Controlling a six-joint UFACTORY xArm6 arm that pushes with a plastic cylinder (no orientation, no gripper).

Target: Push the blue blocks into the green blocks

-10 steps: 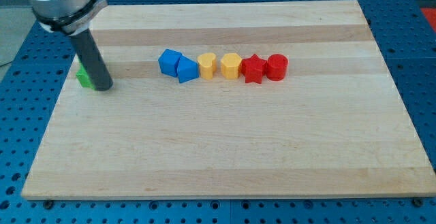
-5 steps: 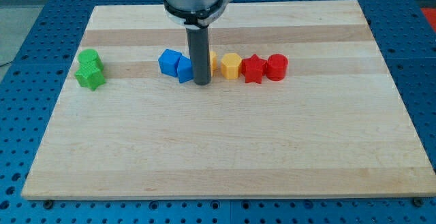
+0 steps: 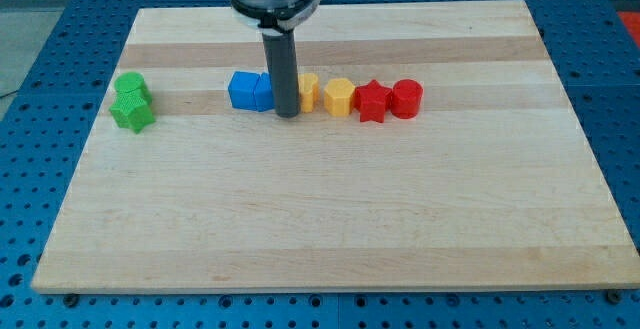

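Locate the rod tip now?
My tip sits left of the view's centre, against the right side of the blue blocks, between them and a yellow block.

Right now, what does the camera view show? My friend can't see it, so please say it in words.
My tip sits just right of two blue blocks on a wooden board, with two green blocks far off at the view's left. Right of the rod run two yellow blocks and two red blocks.
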